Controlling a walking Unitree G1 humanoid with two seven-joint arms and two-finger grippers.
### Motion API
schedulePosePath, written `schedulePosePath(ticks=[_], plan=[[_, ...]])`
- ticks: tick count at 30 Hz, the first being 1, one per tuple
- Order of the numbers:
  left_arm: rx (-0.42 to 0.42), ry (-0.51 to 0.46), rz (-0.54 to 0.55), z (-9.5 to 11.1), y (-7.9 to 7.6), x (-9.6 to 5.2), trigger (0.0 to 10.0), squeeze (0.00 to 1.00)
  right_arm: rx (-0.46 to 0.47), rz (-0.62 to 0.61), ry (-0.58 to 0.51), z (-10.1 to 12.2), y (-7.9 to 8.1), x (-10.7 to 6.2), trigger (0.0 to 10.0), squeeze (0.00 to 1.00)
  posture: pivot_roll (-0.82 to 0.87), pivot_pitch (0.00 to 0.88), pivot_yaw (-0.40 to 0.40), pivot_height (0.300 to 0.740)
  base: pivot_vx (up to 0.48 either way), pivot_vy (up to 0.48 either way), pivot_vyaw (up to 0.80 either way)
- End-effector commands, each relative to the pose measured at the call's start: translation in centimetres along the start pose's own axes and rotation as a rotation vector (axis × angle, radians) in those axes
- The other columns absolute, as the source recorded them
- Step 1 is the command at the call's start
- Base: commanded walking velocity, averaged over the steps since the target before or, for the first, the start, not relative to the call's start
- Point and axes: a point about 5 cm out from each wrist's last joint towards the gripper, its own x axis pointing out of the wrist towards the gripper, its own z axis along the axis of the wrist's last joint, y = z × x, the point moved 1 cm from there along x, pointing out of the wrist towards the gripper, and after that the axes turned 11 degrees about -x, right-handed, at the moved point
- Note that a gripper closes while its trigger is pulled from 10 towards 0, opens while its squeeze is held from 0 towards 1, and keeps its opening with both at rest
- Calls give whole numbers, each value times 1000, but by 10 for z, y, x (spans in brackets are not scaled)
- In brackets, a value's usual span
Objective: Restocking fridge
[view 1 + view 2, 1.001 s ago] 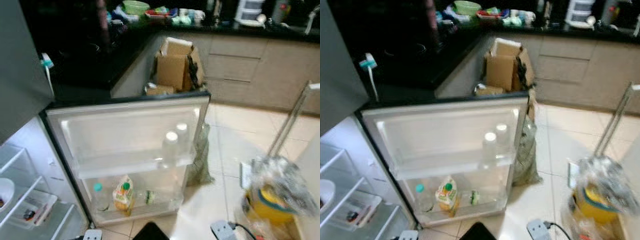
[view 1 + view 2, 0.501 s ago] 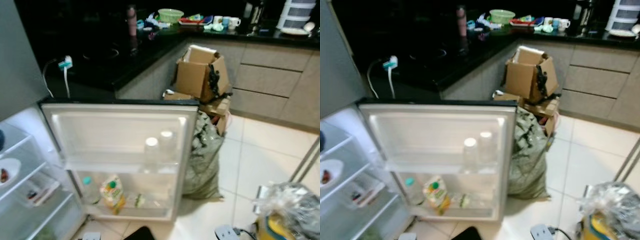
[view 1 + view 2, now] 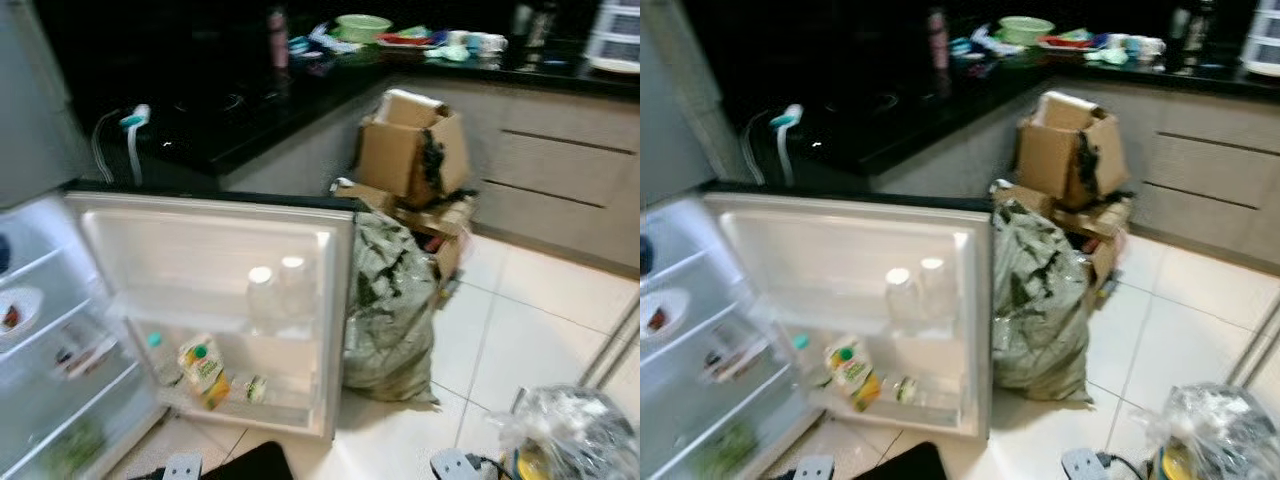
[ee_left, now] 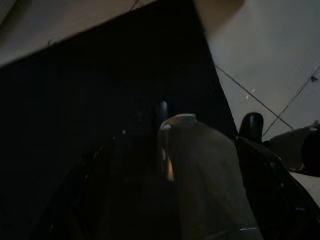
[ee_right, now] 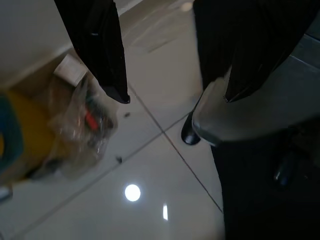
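The fridge door [image 3: 210, 250] stands wide open at the left. Its upper door shelf carries two clear bottles with white caps [image 3: 275, 295]. In the lower door shelf stand a yellow juice carton [image 3: 203, 370], a small bottle with a teal cap [image 3: 156, 352] and a little bottle lying down [image 3: 252, 388]. Glass shelves and a white bowl [image 3: 18, 312] show inside the fridge [image 3: 50, 370]. My right gripper [image 5: 177, 96] hangs open over the floor tiles, holding nothing. In the dark left wrist view my left gripper [image 4: 170, 147] hangs idle with its fingers apart.
A full grey-green sack [image 3: 388, 305] leans against the door's edge, with cardboard boxes [image 3: 412, 150] behind it. A black counter [image 3: 250, 110] runs along the back. A clear plastic bag over a yellow item [image 3: 575, 440] and a power strip [image 3: 455, 466] lie at the lower right.
The background has slid right and the camera has turned left. The sack and boxes now sit mid-frame. Nothing in the fridge has moved.
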Motion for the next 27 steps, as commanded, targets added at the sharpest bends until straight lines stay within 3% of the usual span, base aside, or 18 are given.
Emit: schedulePosePath(ticks=[1,15,23,27], plan=[[-11,14,9,-4,3,-1,10000,0,7,16,-12,2,4,1,10000,0,-44,0,-4,740,0,0,769],[-10,25,-3,-8,0,-1,10000,0,25,-32,1,-2,-3,-1,10000,0,-53,0,-3,740,0,0,715],[15,38,-22,-9,-3,-1,10000,0,8,-70,28,-5,-6,-1,10000,0,-54,0,-3,740,0,0,0],[11,41,-27,-10,-4,0,10000,0,13,-69,29,-6,-6,-1,10000,0,-53,0,-4,740,0,-472,0]])
